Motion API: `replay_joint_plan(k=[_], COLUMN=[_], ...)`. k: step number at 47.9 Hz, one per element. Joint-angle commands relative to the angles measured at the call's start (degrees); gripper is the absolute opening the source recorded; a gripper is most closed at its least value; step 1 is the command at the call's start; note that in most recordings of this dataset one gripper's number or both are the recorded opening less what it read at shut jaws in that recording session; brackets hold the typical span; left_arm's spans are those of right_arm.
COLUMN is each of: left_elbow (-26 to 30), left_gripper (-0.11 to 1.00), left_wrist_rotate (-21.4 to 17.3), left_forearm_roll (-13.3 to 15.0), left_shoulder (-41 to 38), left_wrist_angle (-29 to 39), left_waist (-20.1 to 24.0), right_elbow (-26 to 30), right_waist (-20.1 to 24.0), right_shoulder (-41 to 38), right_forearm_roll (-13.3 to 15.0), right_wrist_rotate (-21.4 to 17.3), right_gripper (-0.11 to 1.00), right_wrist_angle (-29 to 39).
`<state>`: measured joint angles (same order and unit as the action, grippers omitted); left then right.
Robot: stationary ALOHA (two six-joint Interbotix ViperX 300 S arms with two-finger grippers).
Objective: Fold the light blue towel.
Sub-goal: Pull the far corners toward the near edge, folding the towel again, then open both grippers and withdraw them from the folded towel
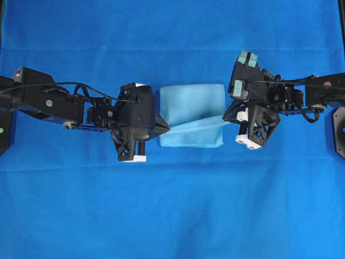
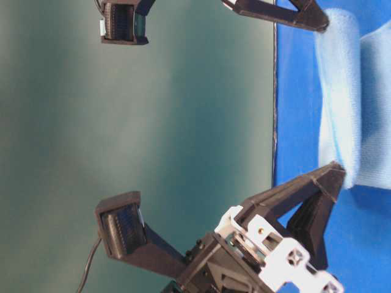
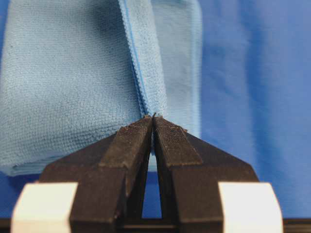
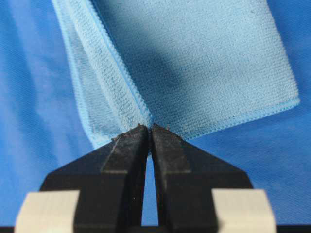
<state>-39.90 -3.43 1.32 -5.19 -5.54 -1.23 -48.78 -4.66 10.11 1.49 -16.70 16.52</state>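
Mostly, the hidden parts lie under the light blue towel (image 1: pixel 192 105) itself: its lower layers are covered by the fold on top, so how many layers are stacked cannot be counted from overhead. The table-level view is turned sideways and shows only a slice of the scene, with both arms cut off at the frame edges and a dim green wall filling much of the picture. In the overhead view the outer ends of both arms run off the left and right edges.

The towel rests at the middle of the deep blue cloth (image 1: pixel 172 216) that covers the table, between the two arms, folded into a compact rectangle. A raised band of its fabric stretches across its lower part from one gripper to the other.

The left gripper (image 3: pixel 153 118) has its two black fingers (image 3: pixel 133 141) pressed together, pinching a stitched hem edge of the towel at their tips. The right gripper (image 4: pixel 148 127) is likewise clamped tight on a hemmed corner of the towel, fingers (image 4: pixel 167 145) meeting with almost no gap. Each wrist view shows the pinched edge lifted a little above the flat layers behind it, though how high it is lifted is hard to judge.
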Motion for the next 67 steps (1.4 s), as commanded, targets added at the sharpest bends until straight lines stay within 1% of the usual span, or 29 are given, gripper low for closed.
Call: replay_joint_plan(k=[1, 15, 25, 28, 29, 30, 33, 37, 39, 40, 43, 45, 47, 53, 60, 63, 67], left_elbow=[0.18, 0.26, 0.44, 0.44, 0.44, 0.44, 0.35, 0.26, 0.26, 0.26, 0.18, 0.18, 0.18, -0.26, -1.41, -2.2, -3.96], left_gripper=[0.04, 0.04, 0.04, 0.07, 0.09, 0.12, 0.22, 0.37, 0.44, 0.46, 0.52, 0.53, 0.53, 0.53, 0.53, 0.53, 0.53], left_wrist_rotate=[0.09, 0.09, 0.0, 0.0, 0.0, -0.09, -0.09, -0.18, -0.26, -0.26, -0.44, -0.44, -0.62, -0.79, -0.79, -0.79, -0.88], left_forearm_roll=[0.09, 0.09, 0.09, 0.09, 0.09, 0.09, 0.09, 0.09, 0.09, 0.09, 0.09, 0.09, 0.09, 0.09, 0.09, 0.09, 0.09], left_shoulder=[0.35, -3.08, -3.87, -3.87, -3.87, -3.87, -3.69, -3.69, -3.52, -3.52, -2.99, -2.55, -1.93, 1.41, 8.53, 11.78, 16.0], left_wrist_angle=[-0.35, -2.11, -4.13, -4.39, -4.39, -4.39, -4.39, -4.39, -4.39, -4.39, -4.31, -4.04, -3.87, -2.46, 1.76, 2.81, 2.99], left_waist=[-0.35, -0.35, -0.35, -0.26, -0.35, -0.35, -0.35, -0.35, -0.35, -0.35, -0.26, -0.35, -0.35, -0.35, -0.26, -0.35, -0.35], right_elbow=[0.44, 0.62, 0.79, 0.97, 1.05, 1.14, 1.58, 2.11, 2.29, 2.46, 2.72, 2.99, 3.25, 4.04, 4.83, 4.83, 4.13], right_waist=[0.18, 0.18, 0.35, 0.7, 0.88, 0.97, 1.49, 2.02, 2.2, 2.37, 2.64, 2.9, 3.08, 3.78, 4.04, 4.04, 4.04], right_shoulder=[-0.26, -4.31, -5.63, -5.8, -5.8, -5.89, -6.06, -6.24, -5.89, -5.71, -4.83, -4.13, -3.16, 0.53, 6.33, 9.4, 14.33], right_forearm_roll=[0.09, 0.0, 0.0, 0.0, 0.0, -0.09, 0.0, -0.09, 0.0, 0.0, 0.0, 0.0, -0.09, 0.0, 0.18, 0.88, 3.16], right_wrist_rotate=[-0.09, -1.05, -1.76, -1.85, -1.85, -1.85, -1.85, -1.76, -1.85, -1.85, -1.85, -1.85, -1.85, -1.76, -1.58, -1.14, -0.97], right_gripper=[0.04, 0.04, 0.05, 0.06, 0.08, 0.13, 0.31, 0.55, 0.63, 0.65, 0.62, 0.59, 0.58, 0.58, 0.58, 0.58, 0.58], right_wrist_angle=[-0.35, -4.75, -5.19, -5.19, -5.27, -5.19, -5.27, -5.27, -5.27, -5.19, -5.27, -5.19, -5.1, -3.69, -0.44, 0.44, 1.05])
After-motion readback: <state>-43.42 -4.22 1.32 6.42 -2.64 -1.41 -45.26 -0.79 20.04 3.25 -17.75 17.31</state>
